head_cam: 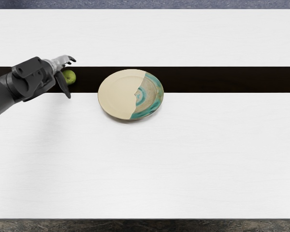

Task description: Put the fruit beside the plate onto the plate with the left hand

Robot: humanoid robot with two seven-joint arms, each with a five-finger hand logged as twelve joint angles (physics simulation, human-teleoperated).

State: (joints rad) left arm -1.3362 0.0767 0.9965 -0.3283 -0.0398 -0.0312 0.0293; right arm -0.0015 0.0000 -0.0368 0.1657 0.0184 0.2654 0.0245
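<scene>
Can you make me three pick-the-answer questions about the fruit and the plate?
1. Where is the fruit?
A) on the plate
B) left of the plate, beside the left hand
C) right of the plate
2. What colour is the fruit?
A) red
B) green
C) orange
3. What is the plate holding?
A) nothing
B) the fruit
C) a cup
Answers: 1 B, it lies on the dark stripe by the hand; 2 B, its skin is green; 3 A, its top is bare.
</scene>
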